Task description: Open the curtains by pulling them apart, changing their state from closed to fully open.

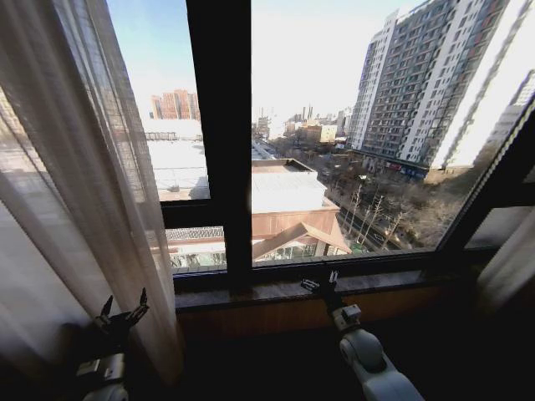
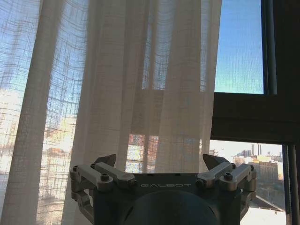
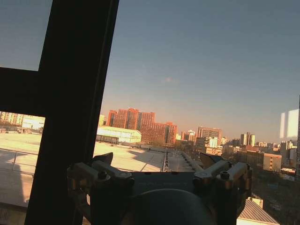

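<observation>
My left hand [image 1: 122, 316] hangs open beside the bunched curtains [image 1: 79, 175]; my right hand [image 1: 322, 284], open too, is at the window sill [image 1: 251, 294].

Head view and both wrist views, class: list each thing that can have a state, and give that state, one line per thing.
left curtain panel: drawn aside, bunched at the left of the window
right curtain panel: pulled back at the far right edge
window: glass uncovered across the middle, city in view
left gripper: open, holding nothing, beside the left curtain panel
right gripper: open, holding nothing, raised near the sill
</observation>
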`<state>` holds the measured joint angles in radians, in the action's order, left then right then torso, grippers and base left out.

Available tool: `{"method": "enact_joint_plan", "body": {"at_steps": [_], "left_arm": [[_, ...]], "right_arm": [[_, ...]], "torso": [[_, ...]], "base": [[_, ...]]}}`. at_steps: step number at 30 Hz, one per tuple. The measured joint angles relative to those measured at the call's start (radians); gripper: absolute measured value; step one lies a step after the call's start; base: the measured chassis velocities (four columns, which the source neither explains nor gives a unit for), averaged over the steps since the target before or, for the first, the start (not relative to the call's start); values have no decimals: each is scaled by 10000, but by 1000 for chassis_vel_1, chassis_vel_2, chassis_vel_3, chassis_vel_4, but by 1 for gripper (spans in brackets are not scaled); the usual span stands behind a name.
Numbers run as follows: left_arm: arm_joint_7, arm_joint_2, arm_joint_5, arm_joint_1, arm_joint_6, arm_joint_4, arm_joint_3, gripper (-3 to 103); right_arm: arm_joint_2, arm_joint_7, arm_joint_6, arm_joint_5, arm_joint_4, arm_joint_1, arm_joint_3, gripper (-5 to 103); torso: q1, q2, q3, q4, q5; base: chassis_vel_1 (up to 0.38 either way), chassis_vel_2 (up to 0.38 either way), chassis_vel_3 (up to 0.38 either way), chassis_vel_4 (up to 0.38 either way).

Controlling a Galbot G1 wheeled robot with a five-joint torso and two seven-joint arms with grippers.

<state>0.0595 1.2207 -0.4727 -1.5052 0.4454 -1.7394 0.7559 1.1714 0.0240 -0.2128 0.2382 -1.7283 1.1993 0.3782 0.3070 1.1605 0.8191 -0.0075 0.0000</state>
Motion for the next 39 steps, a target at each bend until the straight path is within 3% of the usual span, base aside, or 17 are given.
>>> {"method": "enact_joint_plan", "body": {"at_steps": [39], "left_arm": [[0, 0, 0, 0, 0, 1, 0, 100]], "right_arm": [[0, 0, 0, 0, 0, 0, 1, 100]], "torso": [[0, 0, 0, 0, 0]], "base": [[0, 0, 0, 0]]}}
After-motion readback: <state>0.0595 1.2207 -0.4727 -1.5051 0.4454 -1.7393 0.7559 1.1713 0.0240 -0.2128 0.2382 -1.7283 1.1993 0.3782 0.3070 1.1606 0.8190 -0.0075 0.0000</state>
